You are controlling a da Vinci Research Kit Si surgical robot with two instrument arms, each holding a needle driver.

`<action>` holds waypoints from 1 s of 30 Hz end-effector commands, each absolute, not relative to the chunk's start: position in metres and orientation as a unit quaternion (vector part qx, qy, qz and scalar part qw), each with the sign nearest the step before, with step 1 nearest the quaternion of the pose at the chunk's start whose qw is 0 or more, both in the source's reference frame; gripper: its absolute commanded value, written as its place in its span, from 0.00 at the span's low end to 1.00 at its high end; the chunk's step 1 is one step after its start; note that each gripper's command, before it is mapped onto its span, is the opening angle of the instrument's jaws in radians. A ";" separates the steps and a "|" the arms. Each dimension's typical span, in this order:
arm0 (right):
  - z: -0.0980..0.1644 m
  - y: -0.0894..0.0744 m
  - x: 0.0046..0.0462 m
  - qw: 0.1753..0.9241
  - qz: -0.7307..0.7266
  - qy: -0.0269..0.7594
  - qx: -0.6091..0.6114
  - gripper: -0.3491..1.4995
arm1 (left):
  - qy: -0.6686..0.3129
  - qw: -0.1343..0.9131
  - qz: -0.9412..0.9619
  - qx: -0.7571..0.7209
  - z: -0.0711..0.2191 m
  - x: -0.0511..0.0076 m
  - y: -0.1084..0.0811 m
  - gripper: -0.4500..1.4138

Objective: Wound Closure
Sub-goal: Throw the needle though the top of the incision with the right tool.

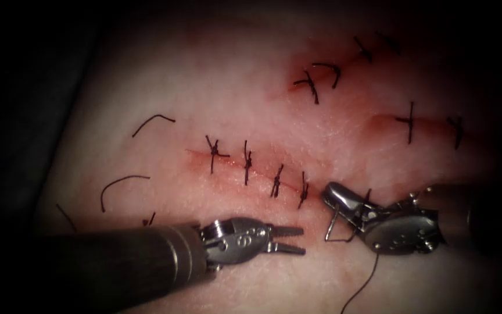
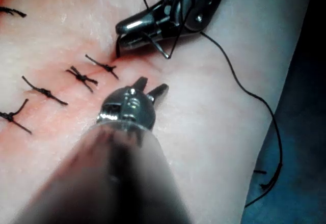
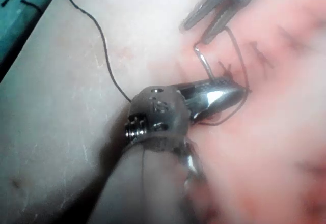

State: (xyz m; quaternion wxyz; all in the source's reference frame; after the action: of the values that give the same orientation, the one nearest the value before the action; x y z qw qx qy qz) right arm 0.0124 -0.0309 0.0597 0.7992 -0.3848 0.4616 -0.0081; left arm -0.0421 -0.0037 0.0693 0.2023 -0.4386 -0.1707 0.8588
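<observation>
Left gripper [image 1: 304, 240] is apart, holding nothing; right gripper [image 1: 333, 195] clamps the needle [image 1: 332, 224] near the cut's [image 1: 233, 166] right end; no writing reads.

The shiny metal wrist of the left arm's tool [image 1: 245, 237] had small stamped marks on it, but no words or numbers could be read.
</observation>
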 end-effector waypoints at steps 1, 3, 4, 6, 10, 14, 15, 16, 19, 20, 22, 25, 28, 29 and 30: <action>0.061 -0.032 0.0133 0.802 -0.014 0.460 -0.380 0.00 | -0.171 0.203 0.859 -0.438 0.070 -0.0427 -0.004 0.25; 0.062 -0.032 0.0133 0.803 -0.016 0.459 -0.379 0.00 | -0.171 0.203 0.859 -0.438 0.070 -0.0428 -0.004 0.25; 0.062 -0.032 0.0134 0.805 -0.019 0.454 -0.381 0.00 | -0.170 0.203 0.859 -0.438 0.070 -0.0428 -0.004 0.25; 0.063 -0.032 0.0134 0.807 -0.015 0.454 -0.378 0.00 | -0.170 0.203 0.859 -0.438 0.070 -0.0427 -0.004 0.25; 0.063 -0.032 0.0134 0.810 -0.005 0.455 -0.370 0.00 | -0.170 0.206 0.859 -0.437 0.070 -0.0427 -0.004 0.25; 0.064 -0.033 0.0132 0.815 0.009 0.449 -0.365 0.00 | -0.167 0.207 0.860 -0.435 0.070 -0.0427 -0.004 0.25; 0.064 -0.033 0.0132 0.815 0.009 0.449 -0.365 0.00 | -0.167 0.207 0.860 -0.435 0.070 -0.0427 -0.004 0.25; 0.064 -0.033 0.0130 0.818 0.016 0.445 -0.364 0.00 | -0.167 0.207 0.860 -0.435 0.070 -0.0427 -0.004 0.25; 0.065 -0.032 0.0128 0.820 0.029 0.444 -0.360 0.00 | -0.168 0.207 0.860 -0.435 0.070 -0.0427 -0.004 0.25; 0.065 -0.032 0.0128 0.821 0.033 0.445 -0.357 0.00 | -0.168 0.207 0.860 -0.435 0.070 -0.0427 -0.004 0.25; 0.065 -0.033 0.0128 0.826 0.033 0.443 -0.349 0.00 | -0.168 0.207 0.860 -0.435 0.070 -0.0427 -0.004 0.25; 0.066 -0.033 0.0131 0.833 0.035 0.441 -0.331 0.00 | -0.168 0.207 0.860 -0.435 0.070 -0.0426 -0.004 0.25; 0.067 -0.034 0.0134 0.834 0.038 0.441 -0.328 0.00 | -0.168 0.207 0.860 -0.434 0.070 -0.0425 -0.004 0.25; 0.067 -0.034 0.0134 0.834 0.039 0.442 -0.328 0.00 | -0.168 0.207 0.860 -0.434 0.070 -0.0425 -0.004 0.25; 0.067 -0.034 0.0135 0.836 0.039 0.441 -0.324 0.00 | -0.168 0.207 0.861 -0.434 0.070 -0.0424 -0.004 0.25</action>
State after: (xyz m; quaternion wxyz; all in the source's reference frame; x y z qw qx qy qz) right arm 0.0129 -0.0338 0.0667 0.8382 -0.3221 0.4386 0.0368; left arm -0.0419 -0.0041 0.0698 0.2081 -0.4335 -0.1673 0.8607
